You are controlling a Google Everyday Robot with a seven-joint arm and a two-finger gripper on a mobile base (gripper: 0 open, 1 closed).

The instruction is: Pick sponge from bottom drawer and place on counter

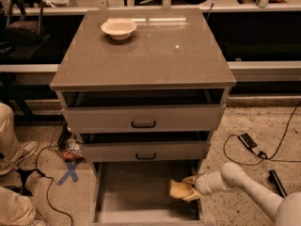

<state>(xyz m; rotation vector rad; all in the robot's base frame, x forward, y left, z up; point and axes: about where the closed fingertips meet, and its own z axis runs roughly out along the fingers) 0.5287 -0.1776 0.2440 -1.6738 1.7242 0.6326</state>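
The pale-yellow sponge (179, 189) is held over the right side of the open bottom drawer (134, 194), near its right rail. My gripper (190, 190) reaches in from the lower right, low over the drawer floor. Its fingers sit on either side of the sponge's right end and hold it. The white arm (244, 185) runs off to the bottom right corner. The grey-brown counter (150, 55) tops the cabinet above, well clear of the gripper.
A cream bowl (119, 28) stands at the counter's back left. The two upper drawers with black handles (143, 124) are slightly pulled out above the bottom drawer. Cables and a black box (248, 141) lie on the floor to the right. A person's legs (11, 140) are at left.
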